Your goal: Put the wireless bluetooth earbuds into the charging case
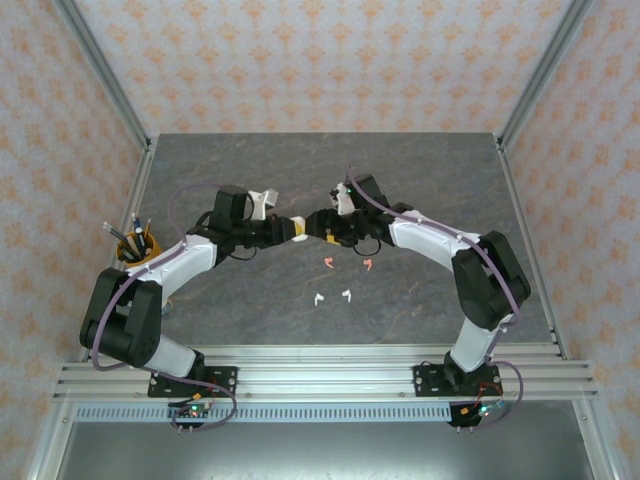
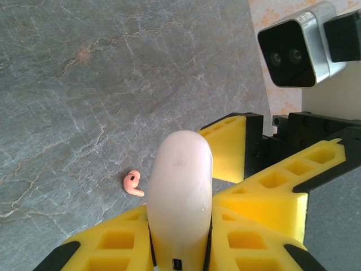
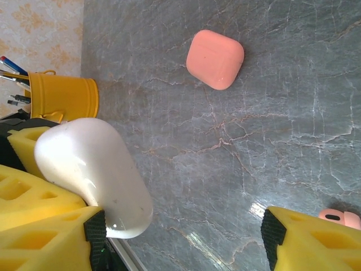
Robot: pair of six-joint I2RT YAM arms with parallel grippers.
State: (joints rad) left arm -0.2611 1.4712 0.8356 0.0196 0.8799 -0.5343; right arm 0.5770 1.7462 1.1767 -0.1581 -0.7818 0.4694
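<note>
**Left arm.** Clamped tight in the left gripper [image 1: 297,228]: white case [image 2: 180,192], one yellow finger on each broad side, rounded end reaching out past the fingertips. Held above the middle of the table [image 1: 420,180], at the point where both arms meet.

**Right arm.** Right gripper [image 3: 183,226] with jaws wide, set around the free end of the white case. One finger at the case, touching or just short of it; cannot tell which. Other finger well apart from it.

**Earbuds.** Loose on the table, just on the near side of the two grippers: coral earbuds [image 1: 328,262] [image 1: 367,263], apart from each other. Closer to the arm bases: white earbuds [image 1: 318,298] [image 1: 347,294], side by side with a gap between. All four lying outside the cases.

**Other items.** Flat on the table and closed, beyond the white case in the right wrist view: pink case [image 3: 215,58], touched by neither gripper. At the left edge of the table, beside the left arm: yellow cup [image 1: 137,245] with pens.
</note>
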